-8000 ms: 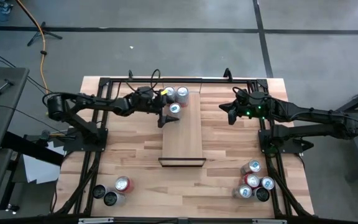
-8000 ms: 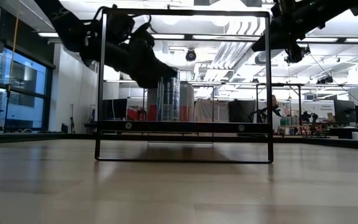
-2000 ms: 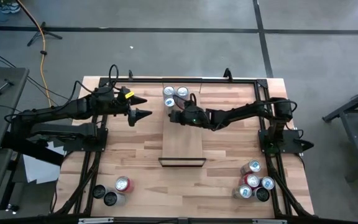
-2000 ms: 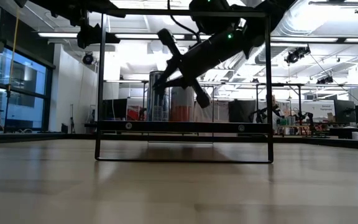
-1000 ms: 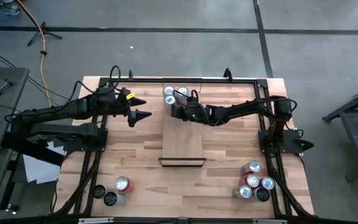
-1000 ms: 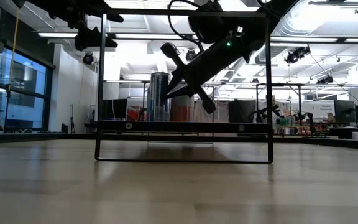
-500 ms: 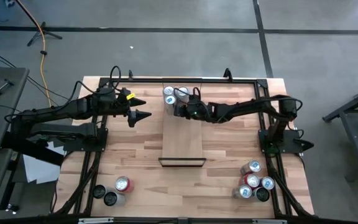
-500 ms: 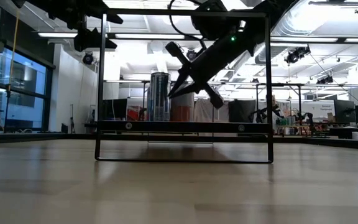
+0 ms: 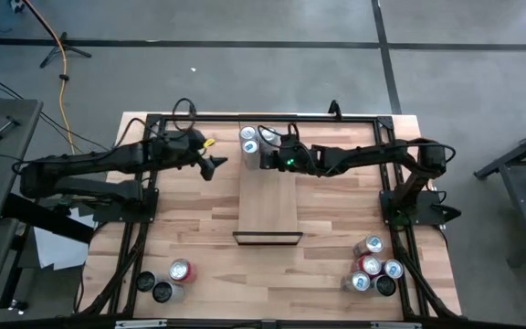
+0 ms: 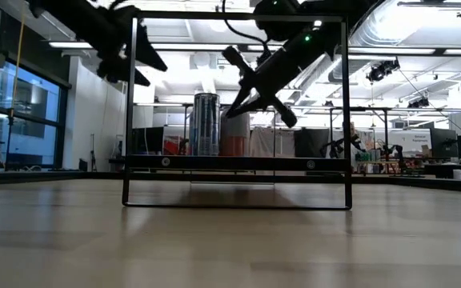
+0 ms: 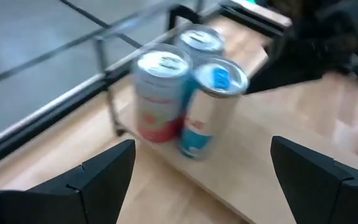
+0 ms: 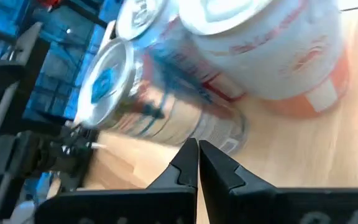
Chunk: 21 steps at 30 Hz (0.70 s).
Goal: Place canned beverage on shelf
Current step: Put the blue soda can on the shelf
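Nearest the camera edge of the table, spare cans wait in two groups: a small cluster at near left and a bigger cluster at near right, likely stock for later placements. Mid-table, the shelf runs near to far, black frame end at the near side. At its far end stand three cans; the blue-tabbed can and the red-banded can touch, with a third can just behind. They're packed tight at the far end, probably to leave room on the plank. Right gripper reaches across low beside the cans, fingers pressed together, holding nothing; it looks set to nudge or tidy the group. Left gripper hangs left of the shelf, fingers spread wide, empty, facing the cans, apparently clear of the work.
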Tool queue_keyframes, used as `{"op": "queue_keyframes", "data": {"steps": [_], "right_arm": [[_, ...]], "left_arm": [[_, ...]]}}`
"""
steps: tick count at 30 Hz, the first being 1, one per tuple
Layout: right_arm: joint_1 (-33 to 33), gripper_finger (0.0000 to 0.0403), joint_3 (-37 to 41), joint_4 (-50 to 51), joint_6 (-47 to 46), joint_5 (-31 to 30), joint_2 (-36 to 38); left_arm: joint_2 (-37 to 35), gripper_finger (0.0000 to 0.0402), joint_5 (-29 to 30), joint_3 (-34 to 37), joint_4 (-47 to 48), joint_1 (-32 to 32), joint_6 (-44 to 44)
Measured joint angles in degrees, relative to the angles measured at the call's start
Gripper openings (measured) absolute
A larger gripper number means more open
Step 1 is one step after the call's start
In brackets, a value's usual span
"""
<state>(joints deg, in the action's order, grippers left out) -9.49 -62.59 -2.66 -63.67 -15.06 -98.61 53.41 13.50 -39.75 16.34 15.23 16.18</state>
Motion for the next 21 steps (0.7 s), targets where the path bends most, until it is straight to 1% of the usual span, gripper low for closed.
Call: {"op": "queue_keyframes", "data": {"steps": [2, 4, 5, 7, 10, 15, 18, 21], "right_arm": [[-0.1, 0.0, 0.0, 2.6, 2.6, 1.4, 1.4], [-0.3, 0.0, 0.0, 5.9, 6.1, 2.0, 3.6], [-0.3, 0.0, 0.0, 7.6, 8.0, 2.0, 5.0], [-0.3, 0.0, 0.0, 12.1, 11.7, 1.7, 8.2], [-0.3, 0.0, 0.0, 18.1, 16.8, 1.4, 13.1], [-0.3, 0.0, 0.0, 26.1, 20.6, -0.7, 20.0], [-0.3, 0.0, 0.0, 28.1, 21.8, -1.7, 22.5], [-0.3, 0.0, 0.0, 28.7, 22.7, -1.8, 23.6]], "left_arm": [[2.4, 0.033, -4.4, 0.0, -4.2, 0.1, -1.7], [4.1, 0.033, -7.0, -0.3, -7.2, 0.1, -2.8], [5.0, 0.033, -7.4, -1.1, -7.1, 0.1, -3.6], [6.6, 0.033, -7.4, -3.4, -6.4, 0.1, -7.1], [9.4, 0.0329, -7.0, -7.4, -4.6, 0.1, -15.3], [15.8, 0.0329, -6.3, -13.3, -4.5, 0.1, -30.6], [20.1, 0.0329, -6.3, -16.3, -4.1, 0.1, -38.2], [24.6, 0.0329, -6.4, -19.4, -3.2, 0.4, -42.5]]}}
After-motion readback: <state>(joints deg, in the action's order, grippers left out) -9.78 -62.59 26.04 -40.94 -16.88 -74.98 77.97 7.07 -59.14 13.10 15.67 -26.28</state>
